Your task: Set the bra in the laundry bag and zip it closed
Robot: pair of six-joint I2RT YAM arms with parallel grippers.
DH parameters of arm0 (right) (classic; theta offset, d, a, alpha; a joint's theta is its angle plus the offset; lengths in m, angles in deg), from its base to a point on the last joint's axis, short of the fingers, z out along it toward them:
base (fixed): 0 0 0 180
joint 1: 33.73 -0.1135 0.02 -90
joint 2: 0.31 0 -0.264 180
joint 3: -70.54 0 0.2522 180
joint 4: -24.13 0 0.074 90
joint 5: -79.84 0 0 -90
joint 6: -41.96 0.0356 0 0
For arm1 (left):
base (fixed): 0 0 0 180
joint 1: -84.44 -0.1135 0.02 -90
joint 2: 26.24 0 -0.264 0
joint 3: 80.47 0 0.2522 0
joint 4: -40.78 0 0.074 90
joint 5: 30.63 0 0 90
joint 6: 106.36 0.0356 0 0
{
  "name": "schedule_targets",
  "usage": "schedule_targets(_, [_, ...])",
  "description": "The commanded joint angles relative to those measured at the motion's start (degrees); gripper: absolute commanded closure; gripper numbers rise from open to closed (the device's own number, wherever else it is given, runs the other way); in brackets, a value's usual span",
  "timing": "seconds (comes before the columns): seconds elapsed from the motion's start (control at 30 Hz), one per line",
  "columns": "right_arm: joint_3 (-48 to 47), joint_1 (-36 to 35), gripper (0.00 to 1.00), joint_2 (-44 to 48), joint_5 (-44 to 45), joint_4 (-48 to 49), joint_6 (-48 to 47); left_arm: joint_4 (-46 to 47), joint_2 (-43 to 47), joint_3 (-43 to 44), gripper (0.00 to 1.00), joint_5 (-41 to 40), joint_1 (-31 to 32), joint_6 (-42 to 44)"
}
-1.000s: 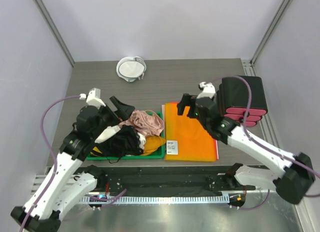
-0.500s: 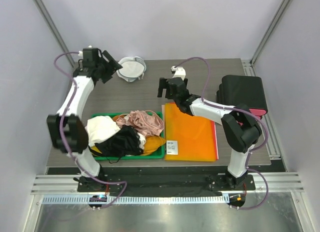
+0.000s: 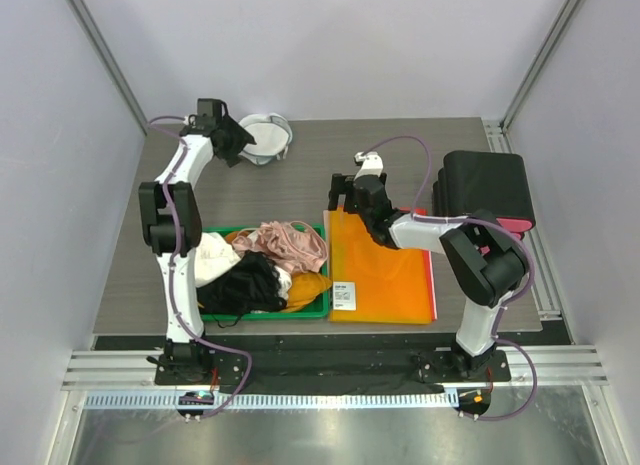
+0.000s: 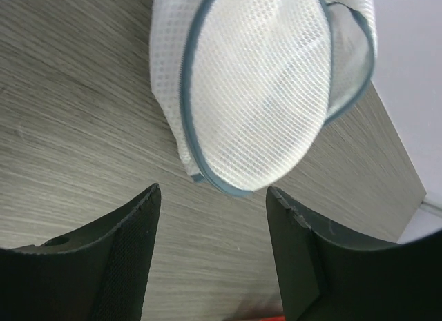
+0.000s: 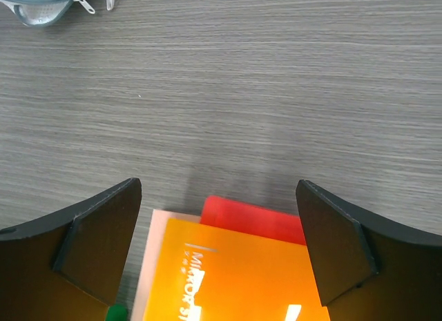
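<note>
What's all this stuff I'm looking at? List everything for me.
laundry bag: one, white mesh, far side of the table
tray: one, green, near left
bra: one, black, in the tray
pink garment: one, in the tray
white garment: one, in the tray
yellow garment: one, in the tray
folders: a stack, orange on top, right of the tray
case: one, black, far right
table: one, grey wood
left gripper: open, at the bag
right gripper: open, over the folders' far edge
</note>
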Motion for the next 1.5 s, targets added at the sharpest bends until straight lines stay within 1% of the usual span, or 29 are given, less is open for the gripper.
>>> schedule_targets(0.0, [2.9,0.3,0.00,4.8,0.7,10.4,-3.1,3.8,-1.8,0.9,0.36,-0.9,-0.2,-4.3])
schedule_targets(0.07, [3.4,0.2,0.00,5.1,-0.5,11.8,-3.8,3.1,-4.3,3.1,0.39,-0.9,-0.1,-4.4])
schedule_targets(0.17, [4.9,0.3,0.00,5.4,-1.4,14.8,-5.0,4.6,-5.8,3.5,0.41,-1.6,-0.2,-5.4])
schedule_targets(0.3, [5.9,0.3,0.00,5.7,-1.6,16.2,-5.3,3.9,-7.9,5.4,0.46,-3.1,-0.1,-6.2])
schedule_targets(0.33, [6.3,0.3,0.00,5.8,-1.8,16.7,-5.4,3.8,-8.2,6.3,0.54,-3.5,-0.2,-6.2])
schedule_targets(0.37, [6.6,0.3,0.00,6.0,-2.1,17.7,-5.3,3.8,-8.4,6.5,0.58,-3.7,-0.2,-6.1])
schedule_targets(0.43, [7.0,0.3,0.00,6.1,-2.0,18.0,-5.5,4.3,-8.1,6.5,0.63,-4.0,-0.2,-6.0])
schedule_targets(0.57, [6.9,0.3,0.00,5.9,-2.0,17.9,-5.7,4.7,-6.5,5.4,0.67,-6.2,0.0,-4.4])
schedule_targets(0.6, [6.8,0.2,0.00,5.6,-2.1,17.9,-5.5,5.3,-5.9,5.0,0.70,-6.2,0.0,-4.1])
schedule_targets(0.67, [6.5,0.2,0.00,5.5,-2.8,17.9,-5.3,4.9,-5.6,4.8,0.78,-6.2,0.0,-3.3])
schedule_targets(0.77, [6.0,0.2,0.00,4.8,-3.7,17.8,-5.0,4.9,-3.7,3.4,0.84,-8.8,0.4,-1.3])
schedule_targets(0.8, [5.9,0.2,0.00,4.8,-3.7,17.7,-5.0,4.8,-2.4,2.4,0.88,-10.7,0.9,-0.5])
schedule_targets(0.83, [5.8,0.2,0.00,4.6,-3.6,17.7,-4.9,4.8,-1.5,1.7,0.96,-11.9,1.2,0.2])
schedule_targets(0.87, [5.7,0.2,0.00,4.5,-3.7,17.7,-4.8,4.8,-0.7,1.2,1.00,-13.1,1.4,1.7])
schedule_targets(0.97, [5.6,0.2,0.00,4.3,-3.6,17.7,-4.5,4.8,3.5,-1.0,1.00,-18.7,3.3,4.7])
schedule_targets(1.0, [5.5,0.2,0.00,4.1,-3.4,17.5,-4.5,5.2,5.0,-2.9,1.00,-20.8,4.9,7.3])
schedule_targets(1.03, [5.2,0.3,0.00,3.8,-3.3,16.8,-4.5,6.0,8.2,-4.4,1.00,-26.2,6.0,8.9])
schedule_targets(1.07, [4.7,0.1,0.00,3.5,-3.2,16.4,-4.5,7.1,10.1,-6.1,1.00,-28.7,7.2,10.5])
schedule_targets(1.1, [4.4,0.2,0.00,3.4,-3.3,16.2,-4.3,9.1,11.8,-9.2,1.00,-31.3,10.0,13.8])
schedule_targets(1.13, [4.3,0.2,0.00,3.3,-3.2,15.7,-4.3,10.1,15.0,-10.7,1.00,-36.6,11.6,15.3])
schedule_targets(1.17, [4.1,0.2,0.00,3.1,-2.8,15.5,-3.9,11.1,16.2,-12.3,1.00,-39.1,14.8,17.0])
schedule_targets(1.23, [3.6,0.2,0.00,2.8,-2.0,14.4,-3.8,14.1,18.5,-16.4,1.00,-46.1,18.0,21.1])
schedule_targets(1.27, [3.4,0.3,0.00,2.6,-1.9,14.1,-3.6,15.3,19.8,-18.1,1.00,-48.0,20.8,22.2])
schedule_targets(1.33, [2.8,0.3,0.00,2.5,-1.5,13.2,-3.3,15.6,20.3,-19.1,1.00,-52.6,23.3,25.3])
schedule_targets(1.37, [2.7,0.3,0.00,2.3,-0.8,12.6,-2.4,15.8,20.3,-19.4,1.00,-53.9,25.9,26.4])
schedule_targets(1.43, [2.3,1.0,0.00,2.0,1.3,11.1,-1.0,16.2,19.8,-20.5,1.00,-56.8,28.2,30.0])
schedule_targets(1.47, [2.0,1.5,0.00,1.9,1.7,10.5,0.1,17.3,19.4,-20.9,1.00,-59.2,30.7,31.9])
